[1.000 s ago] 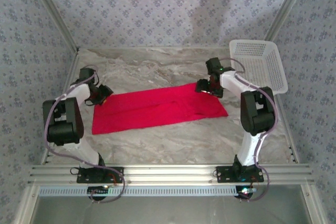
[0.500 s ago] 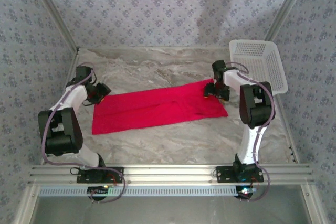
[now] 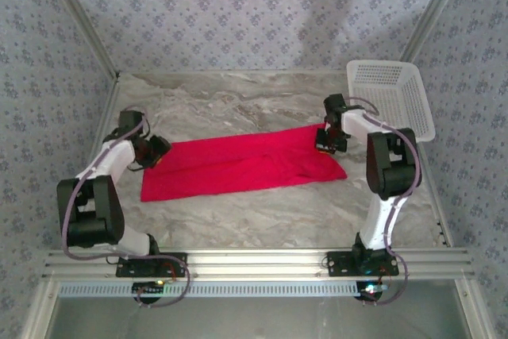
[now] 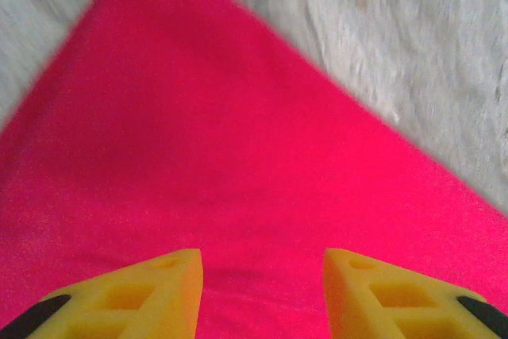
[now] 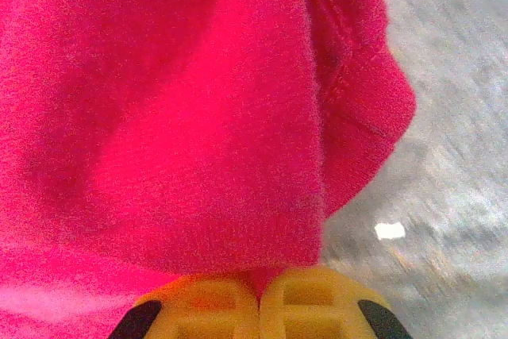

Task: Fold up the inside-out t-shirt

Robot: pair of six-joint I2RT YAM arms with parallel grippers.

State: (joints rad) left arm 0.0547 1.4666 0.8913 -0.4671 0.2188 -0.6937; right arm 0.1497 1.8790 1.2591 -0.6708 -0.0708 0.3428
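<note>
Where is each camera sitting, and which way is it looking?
Top camera: high behind the robot, looking down on the marble table, the red t-shirt and the white basket; the left arm and right arm show, bases nearest.
Left wrist camera: on the left arm, looking down past the left gripper, its yellow fingers apart over the t-shirt.
Right wrist camera: on the right arm, looking past the right gripper, shut on a fold of t-shirt.
Shared: all three see the t-shirt and the table.
</note>
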